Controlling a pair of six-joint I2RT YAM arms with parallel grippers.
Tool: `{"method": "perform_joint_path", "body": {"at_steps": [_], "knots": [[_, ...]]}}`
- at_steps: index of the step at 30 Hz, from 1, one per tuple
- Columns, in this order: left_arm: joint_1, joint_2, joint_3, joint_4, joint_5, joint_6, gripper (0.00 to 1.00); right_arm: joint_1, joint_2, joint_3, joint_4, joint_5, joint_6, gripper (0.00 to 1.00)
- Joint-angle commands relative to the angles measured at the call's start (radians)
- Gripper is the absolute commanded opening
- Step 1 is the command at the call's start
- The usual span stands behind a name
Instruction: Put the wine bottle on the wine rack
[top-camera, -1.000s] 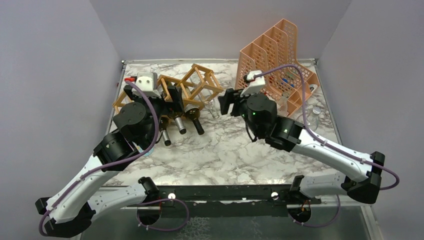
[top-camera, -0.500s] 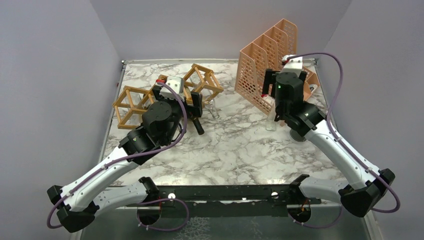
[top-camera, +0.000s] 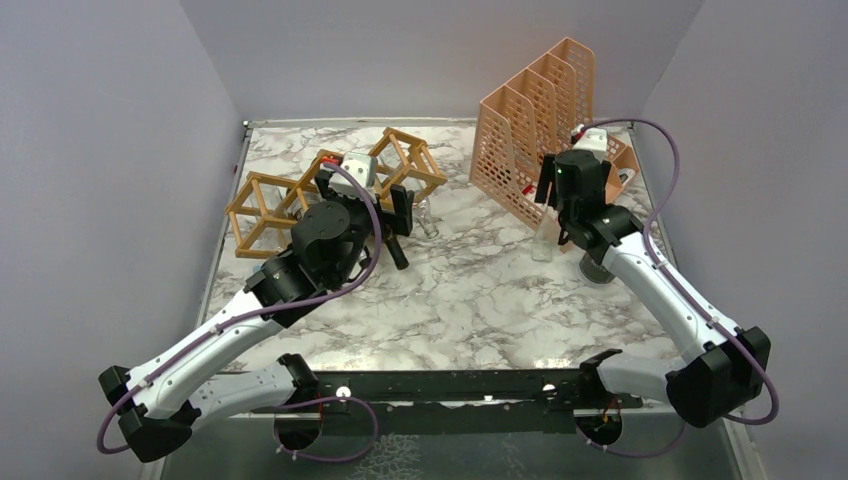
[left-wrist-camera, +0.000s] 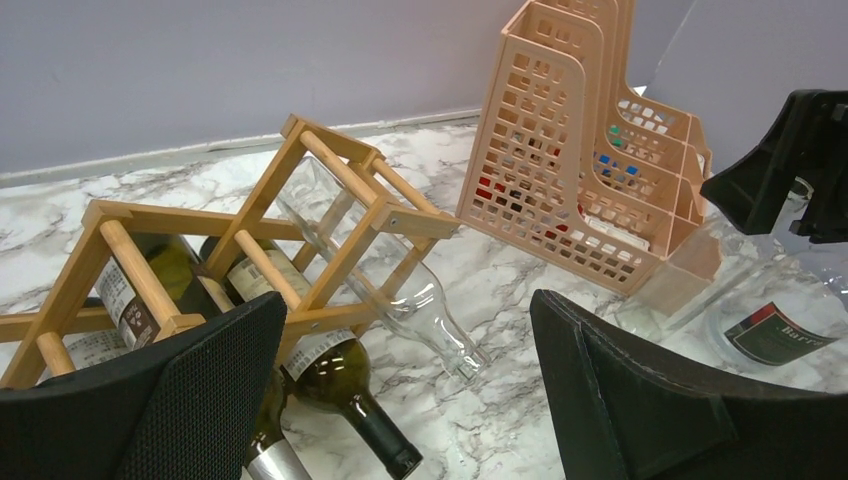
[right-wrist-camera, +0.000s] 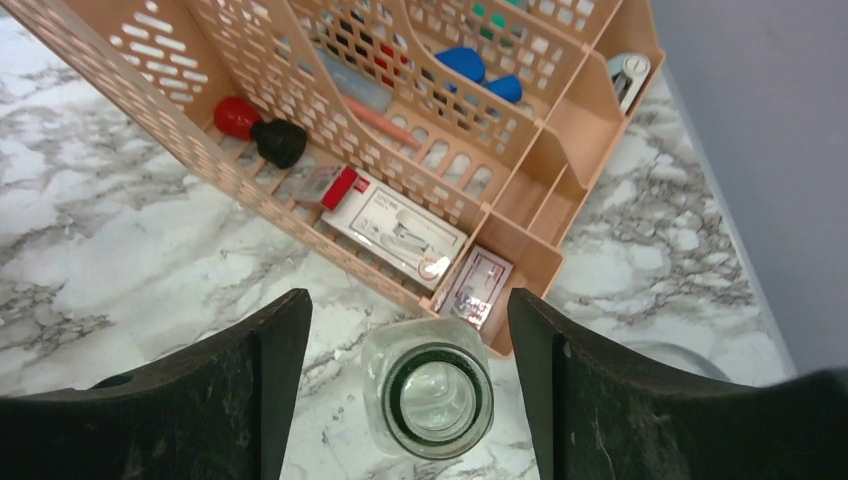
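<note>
The wooden wine rack (top-camera: 300, 195) lies at the back left and also shows in the left wrist view (left-wrist-camera: 330, 200). It holds three dark green bottles (left-wrist-camera: 335, 385) and a clear bottle (left-wrist-camera: 410, 295), necks pointing forward. My left gripper (top-camera: 368, 205) hovers open and empty over the rack's right part (left-wrist-camera: 400, 420). A clear bottle (top-camera: 543, 240) stands upright at the file holder's near corner. My right gripper (top-camera: 556, 218) is open directly above it, its mouth (right-wrist-camera: 430, 400) between the fingers (right-wrist-camera: 210, 400), not touching.
The peach mesh file holder (top-camera: 535, 120) with small items stands at the back right, just behind the upright bottle (right-wrist-camera: 400, 130). A second clear bottle with a label (left-wrist-camera: 780, 325) stands to the right of it, partly under my right arm (top-camera: 598, 268). Walls enclose three sides.
My right arm swung from the table's middle to the file holder and now sits over the upright clear bottle. My left gripper moved right along the rack, from its middle to its right part.
</note>
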Motion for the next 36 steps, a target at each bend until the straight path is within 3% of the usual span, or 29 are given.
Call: {"method": "perform_joint_path", "body": {"at_steps": [1, 10, 15, 24, 30, 36], "knots": [[0.001, 0.017, -0.008, 0.029, 0.041, -0.013, 0.99, -0.032, -0.013, -0.038, -0.016, -0.08, 0.053, 0.7], [0.0, 0.046, -0.03, 0.087, 0.163, 0.004, 0.99, -0.04, -0.072, -0.054, -0.032, -0.1, 0.034, 0.3], [0.0, 0.095, -0.068, 0.177, 0.288, 0.022, 0.99, -0.04, -0.115, -0.012, -0.066, -0.206, -0.002, 0.12], [-0.002, 0.275, -0.216, 0.525, 0.606, 0.03, 0.99, -0.039, -0.229, 0.019, -0.1, -0.574, 0.011, 0.08], [-0.032, 0.395, -0.217, 0.621, 0.671, 0.092, 0.99, -0.04, -0.278, 0.037, -0.102, -0.72, 0.044, 0.08], [-0.049, 0.464, -0.239, 0.734, 0.826, 0.115, 0.99, -0.039, -0.305, 0.048, -0.087, -0.801, 0.08, 0.08]]}}
